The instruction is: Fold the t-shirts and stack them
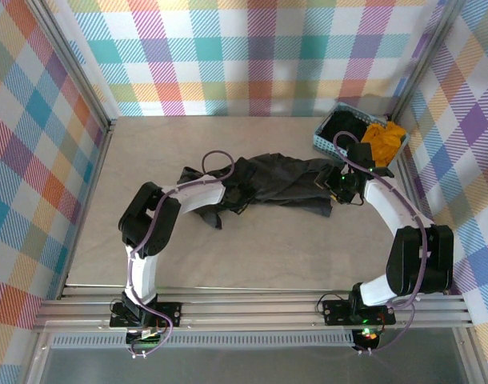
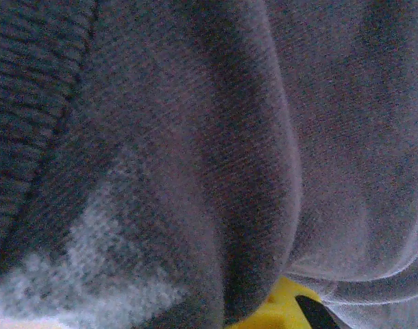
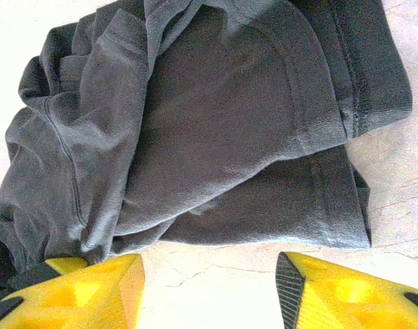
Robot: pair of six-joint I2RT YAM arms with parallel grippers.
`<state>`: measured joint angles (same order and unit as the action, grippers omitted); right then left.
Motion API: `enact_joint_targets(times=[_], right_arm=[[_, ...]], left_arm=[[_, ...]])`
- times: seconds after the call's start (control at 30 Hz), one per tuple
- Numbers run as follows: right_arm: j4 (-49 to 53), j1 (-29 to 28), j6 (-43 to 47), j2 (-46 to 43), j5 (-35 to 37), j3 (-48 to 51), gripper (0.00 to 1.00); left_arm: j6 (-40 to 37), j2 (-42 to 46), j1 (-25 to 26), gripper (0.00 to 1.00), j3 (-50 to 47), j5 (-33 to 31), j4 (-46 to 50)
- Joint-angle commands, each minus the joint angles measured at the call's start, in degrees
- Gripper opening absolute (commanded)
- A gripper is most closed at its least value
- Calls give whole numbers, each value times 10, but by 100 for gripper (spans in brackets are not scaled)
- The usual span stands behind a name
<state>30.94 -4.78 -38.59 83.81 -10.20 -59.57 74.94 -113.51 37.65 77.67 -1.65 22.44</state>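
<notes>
On the table [image 1: 268, 256], the charcoal t-shirt [image 1: 280, 180] lies crumpled, its long axis running left to right between my arms. My left hand [image 1: 230, 194] is clenched on its middle; my right hand [image 3: 209, 291] hangs released just short of the right hem.
</notes>
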Motion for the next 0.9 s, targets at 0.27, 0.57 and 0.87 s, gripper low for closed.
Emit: enact_joint_targets(times=[0.27,0.57,0.87], right_arm=[[-10,4,-20,-15,-18,3,54],[-28,-15,-67,11,-22,-1,54],[-78,-121,-170,144,1,-97,54]], left_arm=[[-22,301,-86,0,-129,-25,94],[-83,562,-319,0,-261,18,203],[-90,591,-375,0,-304,65,176]])
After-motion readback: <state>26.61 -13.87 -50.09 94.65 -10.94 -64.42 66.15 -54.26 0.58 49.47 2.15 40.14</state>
